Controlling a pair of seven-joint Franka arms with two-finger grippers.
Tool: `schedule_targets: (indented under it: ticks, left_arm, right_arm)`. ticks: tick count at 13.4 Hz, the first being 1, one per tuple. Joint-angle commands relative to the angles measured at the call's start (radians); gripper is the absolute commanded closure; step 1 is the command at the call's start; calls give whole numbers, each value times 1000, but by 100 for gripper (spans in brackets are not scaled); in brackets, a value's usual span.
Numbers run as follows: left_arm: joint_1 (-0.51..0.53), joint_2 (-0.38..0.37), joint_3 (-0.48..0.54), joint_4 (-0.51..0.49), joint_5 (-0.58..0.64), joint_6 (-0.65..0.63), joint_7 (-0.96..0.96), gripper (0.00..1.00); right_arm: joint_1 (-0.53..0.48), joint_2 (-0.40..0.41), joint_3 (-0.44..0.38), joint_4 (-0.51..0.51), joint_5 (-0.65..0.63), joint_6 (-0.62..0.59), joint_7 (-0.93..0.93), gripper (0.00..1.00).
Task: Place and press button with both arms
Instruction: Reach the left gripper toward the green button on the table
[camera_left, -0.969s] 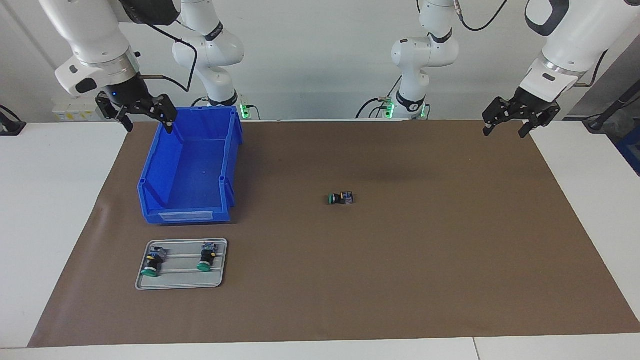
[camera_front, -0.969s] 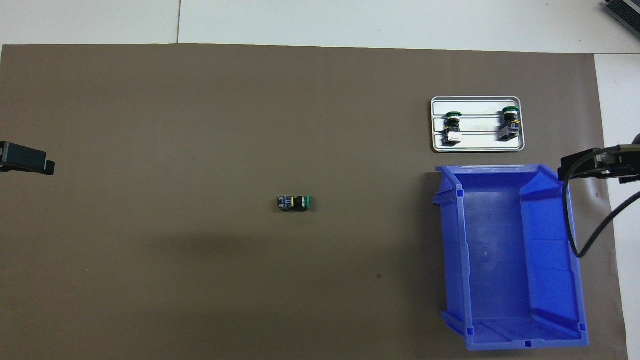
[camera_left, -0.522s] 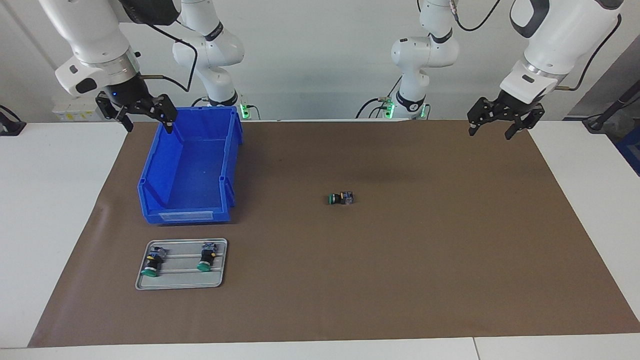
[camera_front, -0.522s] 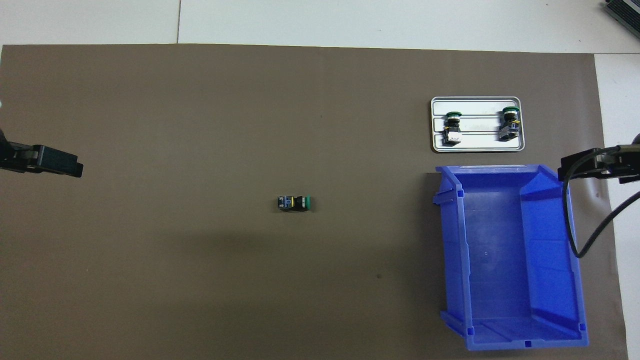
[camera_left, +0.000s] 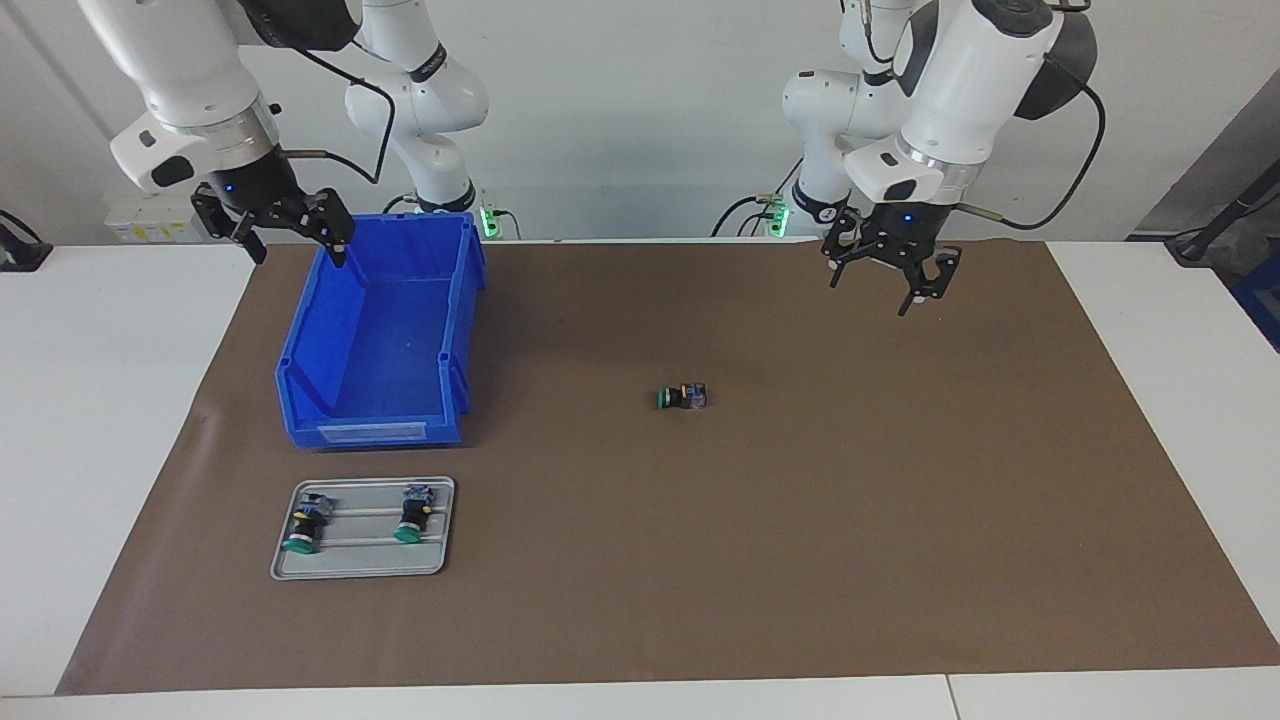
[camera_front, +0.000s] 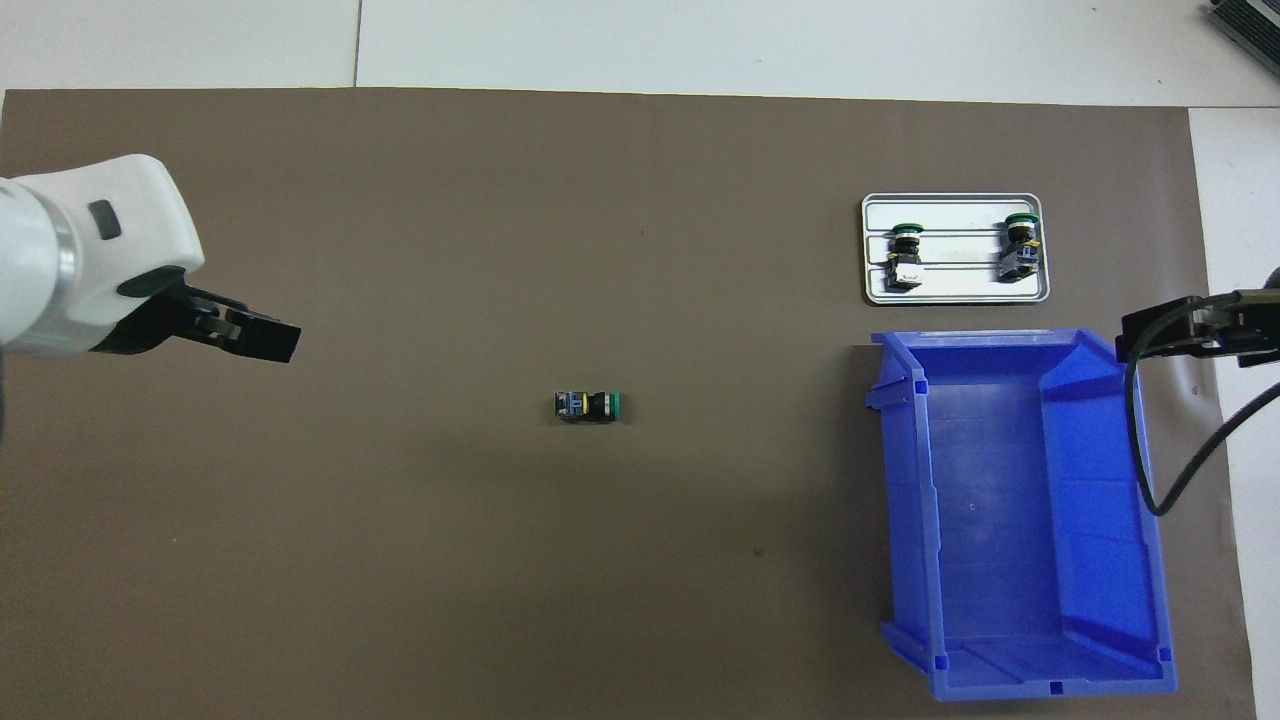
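Now moved: black left gripper (camera_left: 888, 283), jaws wide, has swung inward, at two o'clock from the green-capped black button (camera_left: 682, 397).
Meaning: pickup approach under way.
Waiting: right gripper (camera_left: 278, 232), wide, over blue plastic bin (camera_left: 380, 340).

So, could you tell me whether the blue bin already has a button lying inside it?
No, the blue bin shows only its bare floor; one button lies on the brown mat and two more buttons rest on the metal tray.

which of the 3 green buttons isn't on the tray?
The button lying alone on the brown mat mid-table. The other two lie on the grey tray beside the blue bin.
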Motion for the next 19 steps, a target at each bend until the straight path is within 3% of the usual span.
schedule_targets:
  ticks: [1,7,12,15,17,19]
  left_arm:
    - [-59,-39,14,-88,-13,70,249,6]
    - [-214,99,17,-88,-47,220,419,1]
    - [-274,173,19,-140,-35,326,431,1]
    - [-309,280,22,-137,-33,397,420,1]
    - [-318,298,22,-133,-33,428,402,1]
    - [-350,363,25,-116,-33,472,350,1]
  right_arm:
    - [-6,-13,2,-5,29,-14,-23,0]
    - [-6,-13,2,-5,28,-14,-23,0]
    - [-6,-13,2,-5,29,-14,-21,0]
    - [-6,-13,2,-5,29,-14,-23,0]
    - [-6,-13,2,-5,28,-14,-23,0]
    - [-6,-13,2,-5,28,-14,-21,0]
